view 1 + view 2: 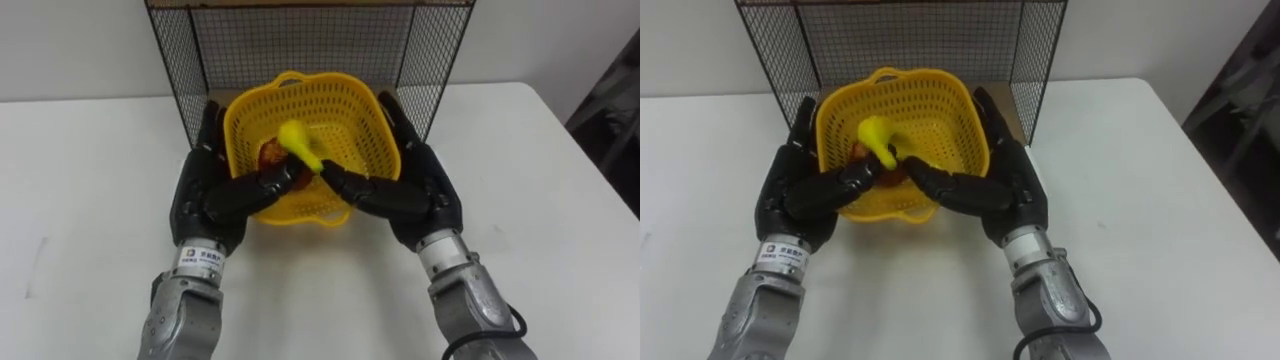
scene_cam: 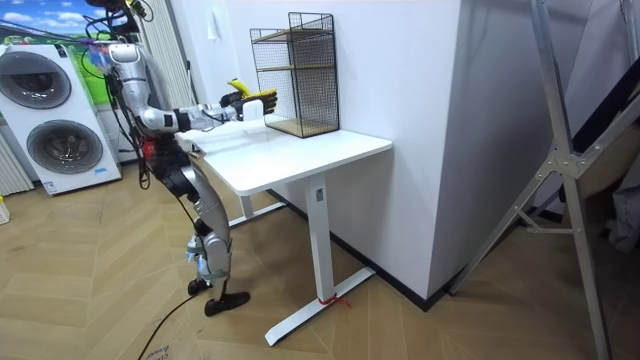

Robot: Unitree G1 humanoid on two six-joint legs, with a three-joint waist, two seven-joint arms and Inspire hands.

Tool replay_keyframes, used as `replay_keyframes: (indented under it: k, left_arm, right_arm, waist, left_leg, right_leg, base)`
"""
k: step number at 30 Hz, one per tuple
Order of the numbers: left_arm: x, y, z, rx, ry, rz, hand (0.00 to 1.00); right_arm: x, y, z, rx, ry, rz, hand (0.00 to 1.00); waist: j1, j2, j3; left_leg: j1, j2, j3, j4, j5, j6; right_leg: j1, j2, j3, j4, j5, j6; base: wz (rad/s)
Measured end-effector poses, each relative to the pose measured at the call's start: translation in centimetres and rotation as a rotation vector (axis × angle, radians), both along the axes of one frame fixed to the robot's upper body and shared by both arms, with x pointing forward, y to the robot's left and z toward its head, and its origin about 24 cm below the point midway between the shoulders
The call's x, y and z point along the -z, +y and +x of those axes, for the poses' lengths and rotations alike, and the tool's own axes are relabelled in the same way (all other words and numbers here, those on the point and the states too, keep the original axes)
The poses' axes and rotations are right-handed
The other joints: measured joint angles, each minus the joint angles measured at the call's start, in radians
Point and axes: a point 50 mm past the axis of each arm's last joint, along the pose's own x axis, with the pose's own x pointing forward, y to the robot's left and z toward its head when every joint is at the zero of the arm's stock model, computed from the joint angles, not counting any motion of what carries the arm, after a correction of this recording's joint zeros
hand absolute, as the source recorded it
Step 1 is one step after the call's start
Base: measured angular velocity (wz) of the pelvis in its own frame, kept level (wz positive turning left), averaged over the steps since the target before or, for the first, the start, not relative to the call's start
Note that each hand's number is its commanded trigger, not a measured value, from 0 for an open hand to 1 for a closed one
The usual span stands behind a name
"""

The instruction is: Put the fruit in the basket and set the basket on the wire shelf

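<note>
**Item: basket** (image 1: 350, 120). Yellow, perforated plastic, roughly square with rounded corners and no marked long axis. It sits between the two sets of fingers, over the white surface (image 1: 90, 160). It is lifted off the surface.

**Contents:** one yellow fruit (image 1: 298, 143), long axis running from far left to near right, and one orange-brown fruit (image 1: 272, 155) touching it on the left.

**Left hand** (image 1: 205, 195). Fingers (image 1: 210, 125) lie straight along the basket's left wall, with the thumb hooked over the near rim, pinching the wall.

**Right hand** (image 1: 420, 195). Mirrors the left hand on the right wall, and both hands are equally near.

**Wire shelf** (image 1: 300, 40). Black mesh. Its lower opening lies straight ahead, just beyond the fingertips and the basket's far rim.

**Assessment:** the fruit appears loaded, and what remains is a forward push by both hands.
</note>
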Motion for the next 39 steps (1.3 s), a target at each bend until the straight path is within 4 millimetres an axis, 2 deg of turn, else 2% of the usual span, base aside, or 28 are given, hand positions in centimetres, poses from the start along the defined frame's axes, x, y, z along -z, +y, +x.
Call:
replay_keyframes:
  k: [7, 19, 24, 30, 34, 39]
  left_arm:
    - [-1.2, -0.4, 1.1, 0.012, -0.052, 0.001, 0.0]
    - [-0.3, -0.5, 2.0, 0.029, -0.007, 0.054, 0.0]
    - [-0.1, -0.6, 2.7, 0.04, 0.038, 0.076, 0.0]
    - [-0.4, -0.6, 4.9, 0.036, 0.071, 0.105, 0.0]
    - [0.3, -0.8, 5.9, 0.031, 0.142, 0.131, 0.0]
    - [2.2, -0.7, 6.0, 0.02, 0.28, 0.158, 0.0]
  right_arm:
    - [-0.3, 0.0, 0.4, 0.032, 0.004, 0.003, 0.0]
    - [-0.4, 0.0, 0.7, 0.057, 0.009, -0.013, 0.0]
    - [0.1, 0.0, 1.7, 0.068, 0.06, -0.045, 0.0]
    - [-0.2, 0.2, 3.6, 0.079, 0.09, -0.045, 0.0]
    - [0.4, 0.3, 4.7, 0.081, 0.154, -0.078, 0.0]
    - [1.7, 0.4, 4.9, 0.088, 0.268, -0.047, 0.0]
  waist:
    - [-0.002, 0.01, 0.0029]
    - [0.0, 0.011, 0.0149]
    - [0.001, 0.011, 0.015]
    - [0.006, 0.014, 0.0166]
    - [0.006, 0.015, 0.0169]
    - [0.004, 0.016, 0.017]
  left_leg:
    - [0.064, 0.011, 0.024, -0.061, 0.002, -0.003]
    - [0.188, 0.015, 0.024, -0.15, 0.02, -0.015]
    - [0.193, 0.017, 0.024, -0.153, 0.021, -0.015]
    - [0.23, 0.019, 0.023, -0.16, 0.021, -0.015]
    - [0.247, 0.02, 0.017, -0.166, 0.021, -0.016]
    - [0.268, 0.02, 0.005, -0.165, 0.021, -0.016]
  right_leg:
    - [0.051, 0.016, 0.013, -0.059, 0.012, 0.0]
    - [0.167, 0.025, 0.011, -0.143, 0.012, 0.0]
    - [0.174, 0.024, 0.011, -0.15, 0.014, -0.003]
    - [0.216, 0.025, 0.005, -0.171, 0.017, -0.003]
    - [0.242, 0.026, -0.003, -0.19, 0.023, -0.003]
    - [0.275, 0.026, -0.009, -0.204, 0.027, -0.003]
  base:
    - [-0.12]
    - [0.0]
    - [0.0]
    - [0.0]
    - [0.06]
    - [0.09]
